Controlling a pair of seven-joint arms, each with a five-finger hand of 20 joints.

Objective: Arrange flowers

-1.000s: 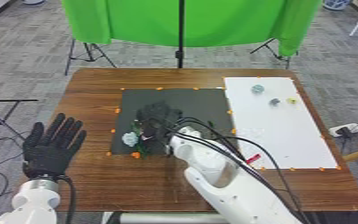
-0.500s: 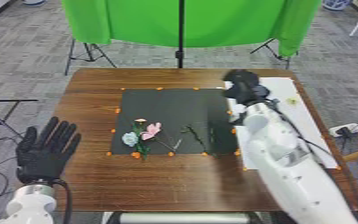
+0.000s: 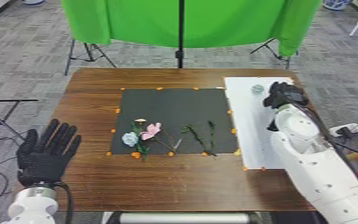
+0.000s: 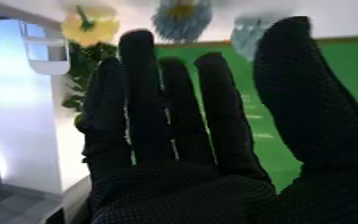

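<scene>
One table (image 3: pixel 158 187) bears mat (image 3: pixel 167 107) and sheet (image 3: pixel 254 132); left hand (image 3: pixel 42 162), right hand (image 3: pixel 286 94): fingers straight. Green cloth (image 3: pixel 224 25) hangs beyond.

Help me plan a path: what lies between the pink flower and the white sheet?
Green stems on the dark mat, then orange markers along its edge; the head view shows this.
</scene>
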